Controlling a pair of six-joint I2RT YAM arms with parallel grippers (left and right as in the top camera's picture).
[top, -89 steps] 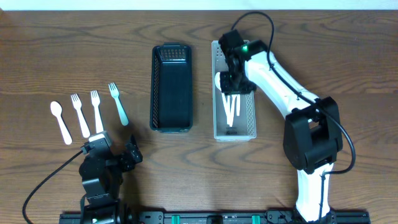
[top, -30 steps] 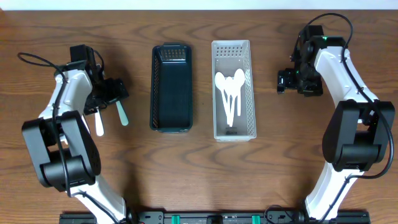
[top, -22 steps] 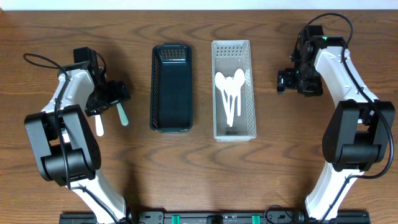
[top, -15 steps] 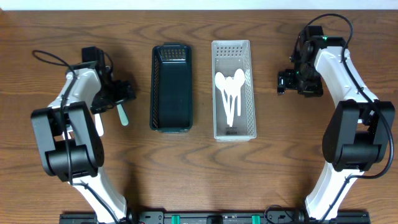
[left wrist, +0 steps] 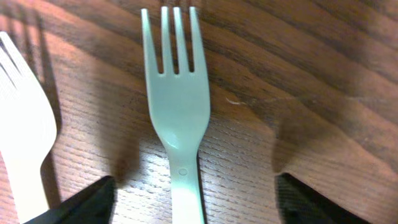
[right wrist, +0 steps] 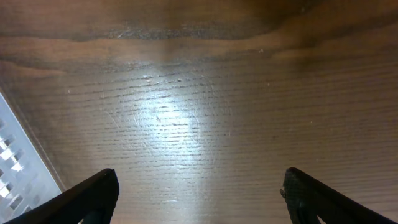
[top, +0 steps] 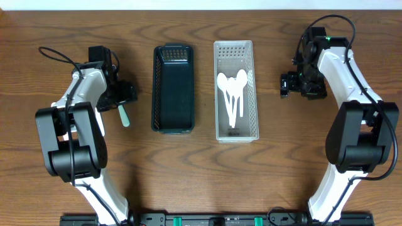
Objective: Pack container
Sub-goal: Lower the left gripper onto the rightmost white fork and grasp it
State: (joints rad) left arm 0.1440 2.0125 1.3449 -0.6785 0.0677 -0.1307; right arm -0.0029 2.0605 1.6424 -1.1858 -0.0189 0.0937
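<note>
A pale teal fork lies on the wood, tines pointing away. My left gripper is open low over it, one dark fingertip on each side of the handle, neither touching. From overhead, the left gripper covers the fork's head and only the teal handle shows. A black basket stands empty to its right. Beside it, a clear perforated basket holds white spoons. My right gripper hangs open and empty over bare table right of that basket.
A white fork lies just left of the teal one, close to my left finger. In the right wrist view, a corner of the clear basket shows at the left edge. The left arm's cable loops over the table's far left.
My left arm moved forward and down from the front edge, reached the forks and slid right onto the teal one, its jaws narrowing slightly. My right arm left the clear basket and now holds still at the right.
</note>
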